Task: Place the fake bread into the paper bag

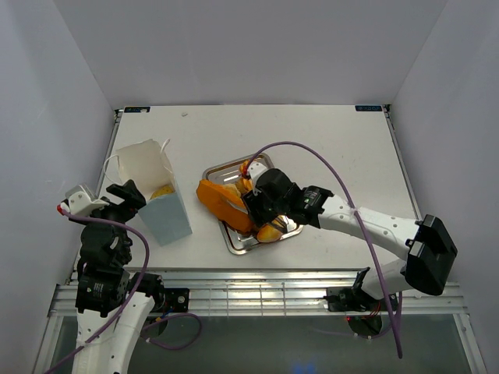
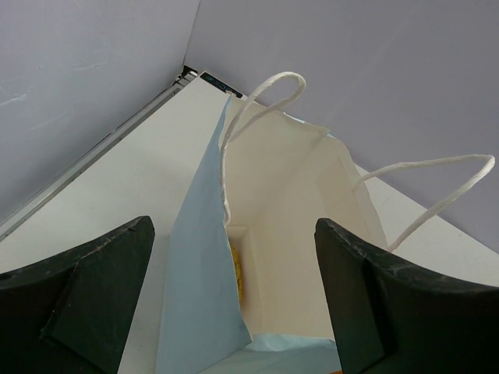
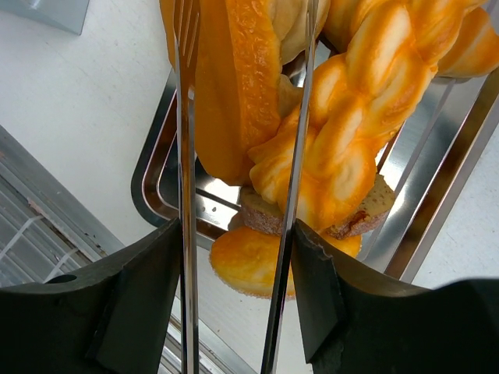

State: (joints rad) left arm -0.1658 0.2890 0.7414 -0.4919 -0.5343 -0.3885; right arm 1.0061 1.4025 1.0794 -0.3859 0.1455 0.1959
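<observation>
White worktop (image 1: 327, 140), pale walls all round. Right hand (image 3: 238, 234) part-closed on metal tongs (image 3: 185, 195), blades down over the long loaf (image 3: 234, 86) and twisted piece (image 3: 366, 101) of the fake bread (image 1: 218, 199) heaped on the tray (image 3: 160, 171); cannot tell if anything is pinched. Best to take one piece mid-length and lift it clear of the rim. Left hand (image 2: 234, 226) wide open, empty, beside the upright paper bag (image 1: 160, 210), well left of the tray, with a yellow piece inside.
</observation>
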